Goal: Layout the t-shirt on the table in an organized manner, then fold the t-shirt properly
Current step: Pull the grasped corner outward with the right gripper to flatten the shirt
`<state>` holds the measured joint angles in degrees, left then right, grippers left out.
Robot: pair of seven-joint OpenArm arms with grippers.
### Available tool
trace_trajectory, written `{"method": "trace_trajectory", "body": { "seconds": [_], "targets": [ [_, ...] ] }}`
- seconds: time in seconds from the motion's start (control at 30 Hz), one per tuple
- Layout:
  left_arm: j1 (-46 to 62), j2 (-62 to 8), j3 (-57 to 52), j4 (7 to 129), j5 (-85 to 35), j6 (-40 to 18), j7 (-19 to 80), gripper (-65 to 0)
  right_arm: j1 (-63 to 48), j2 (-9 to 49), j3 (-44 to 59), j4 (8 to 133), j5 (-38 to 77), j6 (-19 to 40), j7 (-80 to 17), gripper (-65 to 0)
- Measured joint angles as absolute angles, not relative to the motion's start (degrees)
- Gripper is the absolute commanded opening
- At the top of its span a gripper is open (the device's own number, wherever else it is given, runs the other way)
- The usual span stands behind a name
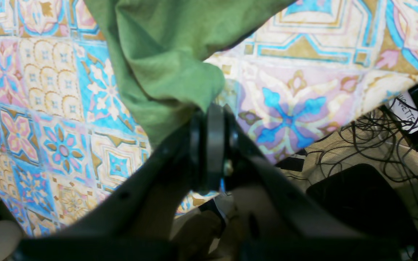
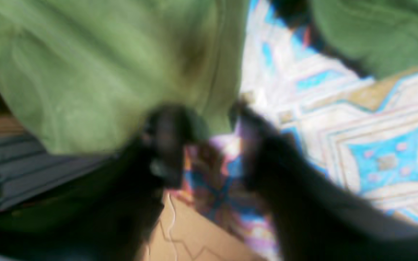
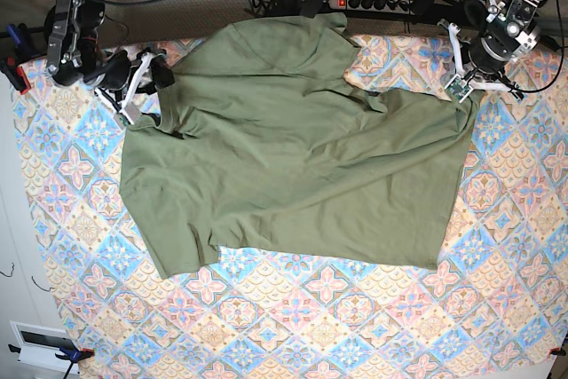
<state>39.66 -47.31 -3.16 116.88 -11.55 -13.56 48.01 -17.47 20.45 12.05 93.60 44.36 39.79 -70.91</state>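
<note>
Garment: olive-green short-sleeved cotton t-shirt (image 3: 293, 161), spread wrinkled across the table's far half.
Surface: table under pastel diamond-tile cloth (image 3: 355, 317).
Left gripper (image 1: 210, 108): clamped on a t-shirt edge.
Right gripper (image 2: 212, 127): jaws apart at a t-shirt edge; grip cannot be told.
</note>
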Motion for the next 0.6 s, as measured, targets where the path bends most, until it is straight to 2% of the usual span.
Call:
{"method": "trace_trajectory", "body": {
  "seconds": [0.03, 0.3, 0.47, 0.6],
  "targets": [
    [39.68, -47.31, -3.16, 116.88, -11.57, -13.56, 48.03, -65.0, -17.47, 20.16, 13.23, 93.54, 44.53, 39.83, -70.83, -65.0],
    [39.66, -47.31, -3.16, 116.88, -11.55, -13.54, 48.01, -65.0, -17.10, 20.51, 26.22, 85.54, 46.41, 39.92, -73.69, -64.5],
    [39.66, -47.33, -3.14, 116.88, -11.53, -13.50, 48.01, -65.0, -12.03, 20.60, 26.48, 83.40, 47.18, 39.86, -74.32, -64.5],
    [39.62, -46.37, -3.33, 116.88, -11.51, -13.34, 48.03, -65.0, -9.39, 24.53, 26.74, 80.16, 46.68, 39.86, -74.26, -64.6]
  ]
}}
